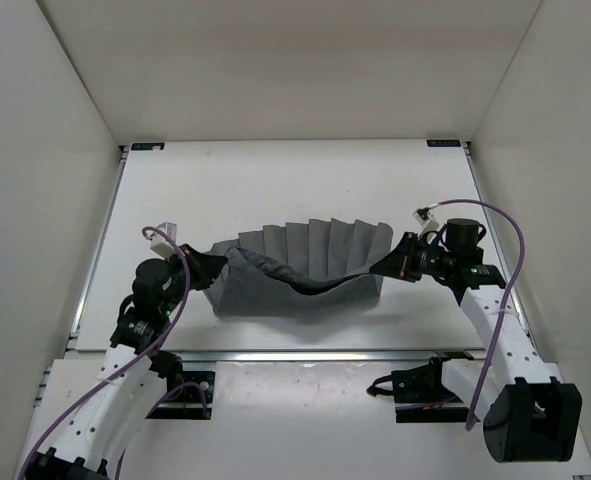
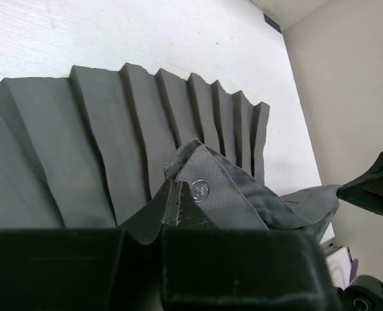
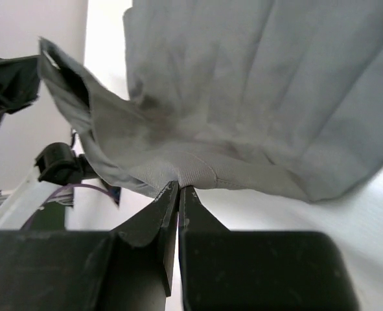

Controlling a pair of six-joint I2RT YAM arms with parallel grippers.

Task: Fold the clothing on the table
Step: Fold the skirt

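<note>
The clothing (image 1: 310,255) is a dark grey pleated skirt lying in the middle of the white table (image 1: 295,180), its zigzag hem toward the far side. My left gripper (image 1: 212,268) is shut on the left end of the waistband, beside a clear button (image 2: 201,188). My right gripper (image 1: 387,266) is shut on the right end. Between the two grips the waistband (image 1: 310,285) hangs lifted and sags in a curve. In the left wrist view the pleats (image 2: 113,136) fan out past my fingertips (image 2: 178,191). The right wrist view shows the band edge (image 3: 197,172) pinched at my fingertips (image 3: 178,191).
Grey walls enclose the table on the left, right and far side. Metal rails run along the edges (image 1: 305,352). A small white fitting (image 1: 161,238) sits left of the skirt. Purple cables (image 1: 520,250) loop off both arms. Bare tabletop lies beyond the hem.
</note>
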